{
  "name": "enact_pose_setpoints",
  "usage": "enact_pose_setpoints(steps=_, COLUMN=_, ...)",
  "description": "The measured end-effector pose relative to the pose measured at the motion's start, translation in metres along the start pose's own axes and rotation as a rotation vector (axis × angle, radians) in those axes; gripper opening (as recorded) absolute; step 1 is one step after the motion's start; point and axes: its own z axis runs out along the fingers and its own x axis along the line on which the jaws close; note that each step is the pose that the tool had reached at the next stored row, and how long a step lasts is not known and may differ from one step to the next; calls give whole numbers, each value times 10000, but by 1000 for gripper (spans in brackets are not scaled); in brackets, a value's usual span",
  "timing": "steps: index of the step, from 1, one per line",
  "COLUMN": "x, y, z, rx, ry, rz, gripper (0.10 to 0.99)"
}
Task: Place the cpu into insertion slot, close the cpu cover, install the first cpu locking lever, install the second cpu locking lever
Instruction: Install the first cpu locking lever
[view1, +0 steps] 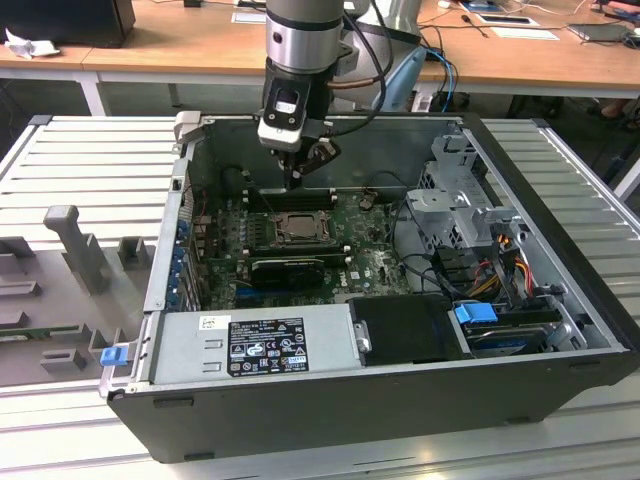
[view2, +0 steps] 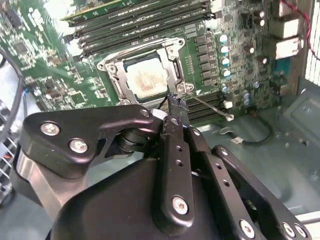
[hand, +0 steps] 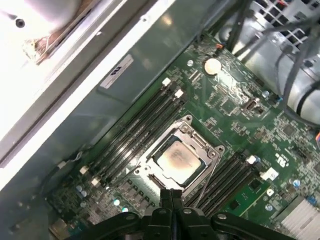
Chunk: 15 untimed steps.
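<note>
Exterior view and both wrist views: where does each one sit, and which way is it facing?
Exterior view: off the arm, raised, looking down into the open computer case; shows the arm and end effector.
First wrist view: on the arm, looking past the end effector onto the chip.
Second wrist view: on the arm, looking over the end effector linkage toward the chip.
Shared: both wrist views show the chip and the end effector's tips.
</note>
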Motion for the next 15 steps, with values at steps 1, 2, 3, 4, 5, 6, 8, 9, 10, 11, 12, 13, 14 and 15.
enact_pose_setpoints(steps=1, x=0, y=0, z=0, rx=7, ry=1, rz=-143, gripper=106)
enact_pose_setpoints(steps=2, x=0, y=0, z=0, rx=6, ry=-2, rz=-226, gripper=106)
enact_pose_setpoints(steps=3, x=0, y=-1, z=1, rx=0, ry=-15, rz=-380, gripper=106)
enact_pose_setpoints(steps=4, x=1, y=-3, z=1, rx=-2, ry=-22, rz=-474, gripper=106)
enact_pose_setpoints(steps=5, x=2, y=-4, z=1, rx=-3, ry=-24, rz=-562, gripper=106)
enact_pose_setpoints(steps=6, x=3, y=-6, z=0, rx=15, ry=-23, rz=-849, gripper=106)
enact_pose_setpoints(steps=8, x=3, y=-6, z=1, rx=32, ry=-16, rz=-1227, gripper=106)
enact_pose_setpoints(steps=9, x=3, y=-6, z=1, rx=55, ry=-10, rz=-1614, gripper=106)
enact_pose_setpoints(steps=10, x=3, y=-6, z=1, rx=69, ry=-5, rz=-1887, gripper=106)
enact_pose_setpoints(steps=11, x=3, y=-6, z=1, rx=90, ry=0, rz=-2262, gripper=106)
enact_pose_setpoints(steps=12, x=3, y=-6, z=1, rx=108, ry=6, rz=-2604, gripper=106)
enact_pose_setpoints(steps=13, x=3, y=-6, z=1, rx=126, ry=11, rz=-2915, gripper=106)
enact_pose_setpoints(steps=14, x=3, y=-6, z=1, rx=141, ry=15, rz=-3191, gripper=106)
enact_pose_setpoints(steps=15, x=3, y=-6, z=1, rx=157, ry=20, rz=-3489, gripper=106)
